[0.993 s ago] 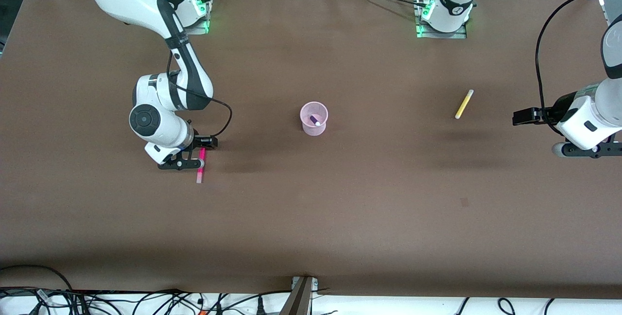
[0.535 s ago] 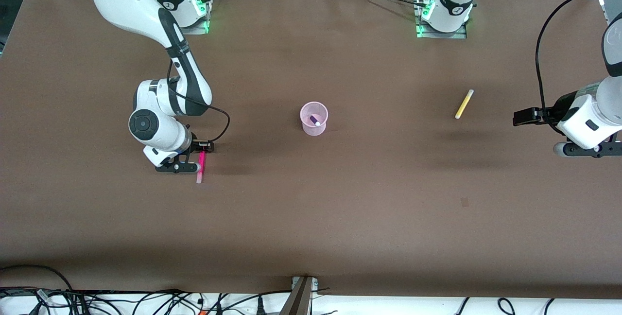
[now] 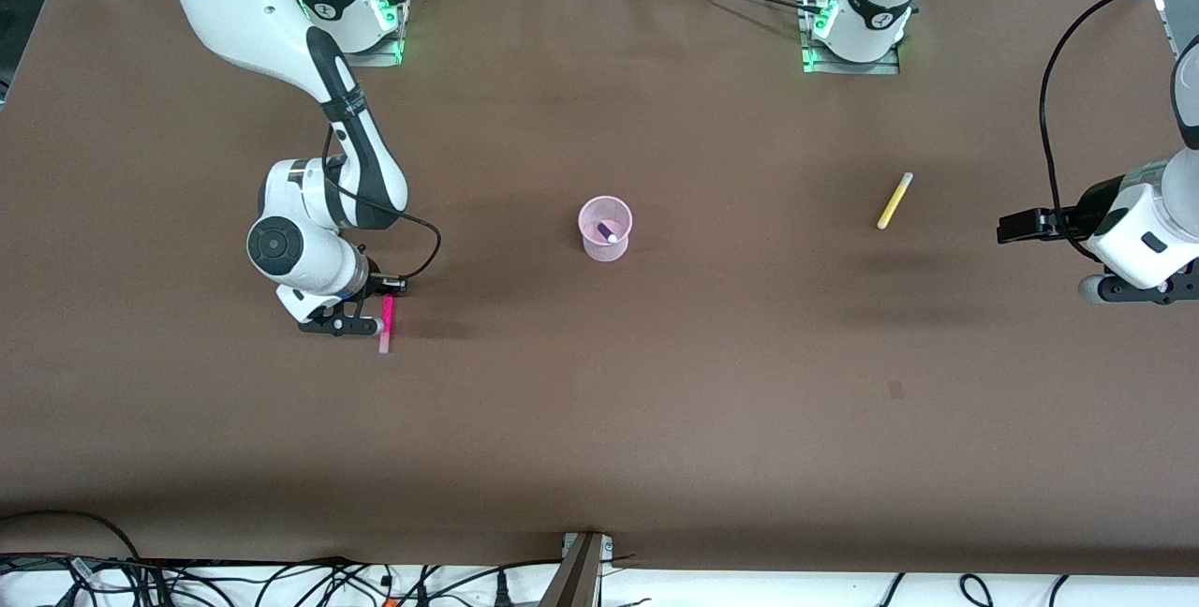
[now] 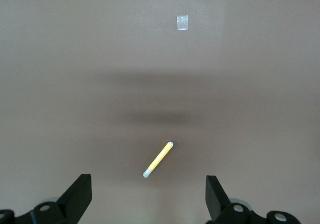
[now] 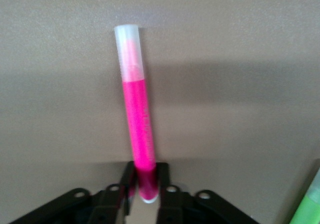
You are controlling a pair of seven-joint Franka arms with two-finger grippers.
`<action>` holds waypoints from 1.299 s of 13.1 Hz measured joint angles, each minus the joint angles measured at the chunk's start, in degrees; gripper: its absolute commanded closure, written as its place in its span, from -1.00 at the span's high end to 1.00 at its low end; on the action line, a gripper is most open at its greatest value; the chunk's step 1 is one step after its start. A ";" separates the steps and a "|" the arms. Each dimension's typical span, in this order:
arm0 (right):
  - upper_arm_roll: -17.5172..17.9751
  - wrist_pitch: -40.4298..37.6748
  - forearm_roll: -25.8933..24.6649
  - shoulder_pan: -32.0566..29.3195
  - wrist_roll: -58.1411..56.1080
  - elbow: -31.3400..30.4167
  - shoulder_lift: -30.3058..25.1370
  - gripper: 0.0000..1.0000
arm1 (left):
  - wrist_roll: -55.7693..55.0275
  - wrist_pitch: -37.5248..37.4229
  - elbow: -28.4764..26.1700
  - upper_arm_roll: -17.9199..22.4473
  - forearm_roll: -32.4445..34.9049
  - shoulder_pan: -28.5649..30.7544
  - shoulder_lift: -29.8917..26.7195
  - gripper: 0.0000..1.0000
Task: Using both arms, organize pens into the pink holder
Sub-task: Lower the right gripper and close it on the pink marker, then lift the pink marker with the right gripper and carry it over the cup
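Lying on the brown tabletop [image 3: 656,401] toward the right arm's end, the magenta pen [image 3: 386,324], pale cap nearest the front camera, has its barrel end between the closing fingers of the right tool [image 5: 145,186]. The pink holder [image 3: 605,228] stands mid-table with the purple pen [image 3: 607,232] inside. The yellow pen [image 3: 895,200] lies toward the left arm's end. The left tool [image 4: 147,196] hovers wide open, empty, while that arm waits. Cables [image 3: 187,579] trail along the table's edge nearest the front camera.

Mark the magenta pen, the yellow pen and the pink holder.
magenta pen [image 5: 136,119]: right wrist view, mid-barrel.
yellow pen [image 3: 895,200]: front view, middle of the barrel.
pink holder [image 3: 621,248]: front view, outer wall.
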 measured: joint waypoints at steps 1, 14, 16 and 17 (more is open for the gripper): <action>0.02 -0.01 0.82 0.01 0.00 0.07 0.01 -1.00 | 0.00 0.00 -0.01 -0.04 0.00 -0.06 0.04 1.00; 3.99 -31.84 31.98 6.69 34.47 19.00 -1.51 -1.00 | 0.00 0.00 -0.07 -0.12 0.00 -0.20 0.10 1.00; 4.86 -30.90 37.32 8.73 44.86 21.06 -1.61 -1.00 | 0.00 0.00 -0.08 -0.16 0.00 -0.22 0.11 1.00; 4.95 -30.01 40.60 9.92 49.37 21.68 -1.65 -1.00 | 0.00 0.00 -0.09 -0.18 0.00 -0.23 0.13 1.00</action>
